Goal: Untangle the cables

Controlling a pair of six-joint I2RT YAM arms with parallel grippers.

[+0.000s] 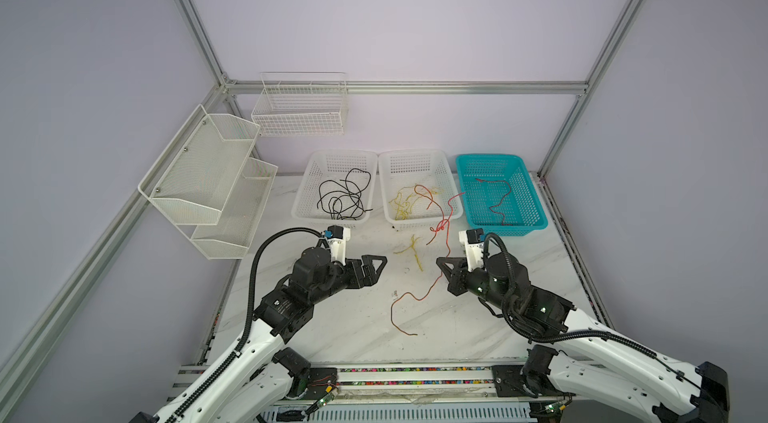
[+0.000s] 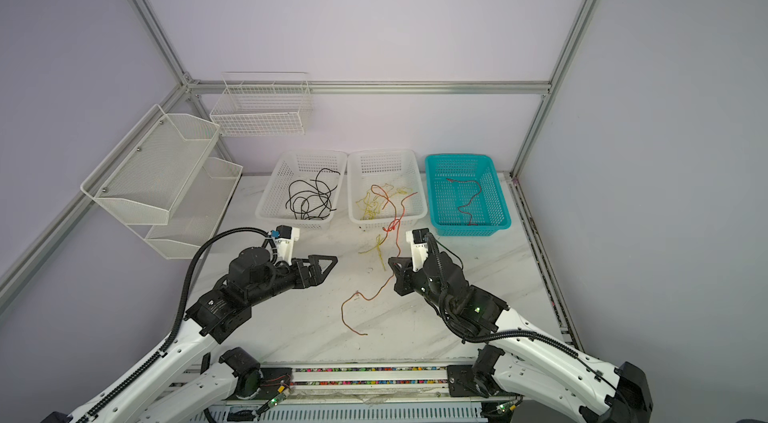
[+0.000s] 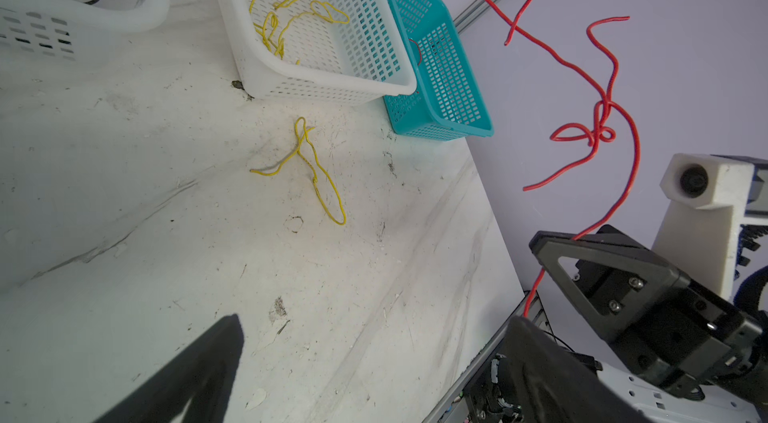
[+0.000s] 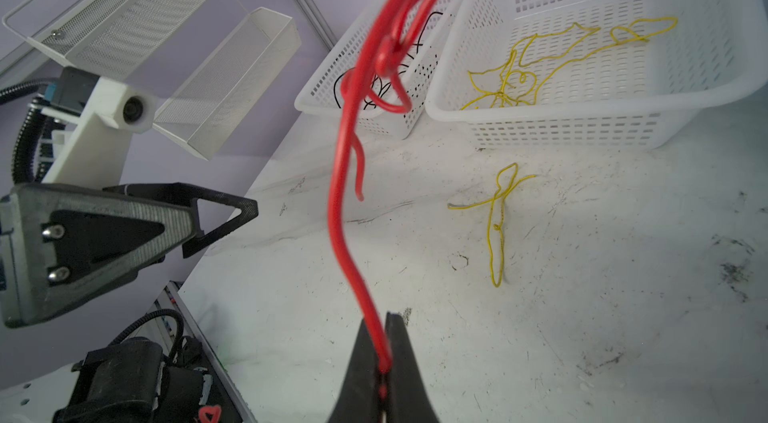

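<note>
The right fingers [image 4: 365, 362] pinch the knotted red cable [image 1: 443, 227], hanging between both arms, its tail on bare desk [image 1: 353, 317]; the left fingers [image 1: 372, 265] stand spread, empty. A yellow cable [image 1: 415, 252] lies near the middle white basket [image 1: 411, 222]

Cables by colour, with one red knot in my grip.
The knotted red cable [image 1: 443, 228] is pinched in my right claw [image 4: 380, 319]. It rises to a small tight knot near the front of the middle white basket [image 1: 415, 222], its two loose ends splay above that basket, and its tail snakes across the table well in front. Inside the basket lie thin, kinked yellow cables [image 1: 405, 204]; a loose yellow cable [image 1: 415, 252] lies bent just in front of it. Left of the basket, black cables [image 1: 343, 196] coil loosely — right of it, a lone red cable [image 1: 500, 200] lies wavy.
</note>
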